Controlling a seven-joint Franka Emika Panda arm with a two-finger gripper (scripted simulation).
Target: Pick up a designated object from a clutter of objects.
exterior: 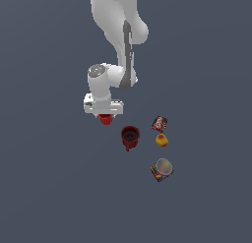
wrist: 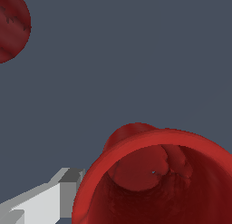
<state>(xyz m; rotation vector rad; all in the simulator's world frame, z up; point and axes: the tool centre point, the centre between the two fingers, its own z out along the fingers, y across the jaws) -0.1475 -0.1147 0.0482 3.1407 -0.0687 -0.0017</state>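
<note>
Your pincer [exterior: 104, 115] sat directly over the small red cup [exterior: 105, 120], one finger [wrist: 43, 202] showing just outside its rim; whether it had closed, I could not tell. The dark red mug [exterior: 130, 137] stood near. You were at the grasp step, so the next move, I judged, called for a confirmed grip, then a straight lift.

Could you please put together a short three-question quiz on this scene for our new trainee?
1. True or false: the end effector is directly over the small red cup.
2. Multiple choice: which thing lies nearest the exterior view's bottom edge? A) the dark red mug B) the multicoloured can C) the small printed box
3. Short answer: what lies between the printed box and the can in the exterior view?

Key:
1. True; the cup peeks out just beneath it, and the wrist view looks down into the cup's mouth beside one pale finger.
2. B.
3. The yellow-orange toy.
</note>
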